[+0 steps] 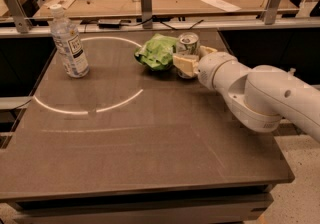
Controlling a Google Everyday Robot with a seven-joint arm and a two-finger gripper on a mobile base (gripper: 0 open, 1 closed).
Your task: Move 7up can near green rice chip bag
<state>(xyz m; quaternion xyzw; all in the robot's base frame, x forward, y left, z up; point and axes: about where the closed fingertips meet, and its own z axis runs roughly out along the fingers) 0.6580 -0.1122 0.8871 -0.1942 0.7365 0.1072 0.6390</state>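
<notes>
1. You are seeing the gripper point(190, 56) reaching in from the right, over the far right part of the table point(150, 148).
2. It is clasping the can point(188, 43): one pale finger point(184, 64) is lying across the can's lower front, and the other is showing just behind it on the right.
3. The can is standing upright with its top rim showing. Its base is showing just below the front finger, and it appears to be resting on the table.
4. The can is sitting just beside the bag point(157, 52), on the bag's right, and the two are looking close to touching.
5. The bag is lying crumpled on the table's far middle.
6. The white arm point(260, 95) is stretching back toward the near right edge.
7. The bottle point(69, 43) is standing upright at the far left, well apart from the can.
8. A bright arc point(90, 111) is curving across the tabletop between the bottle and the bag.
</notes>
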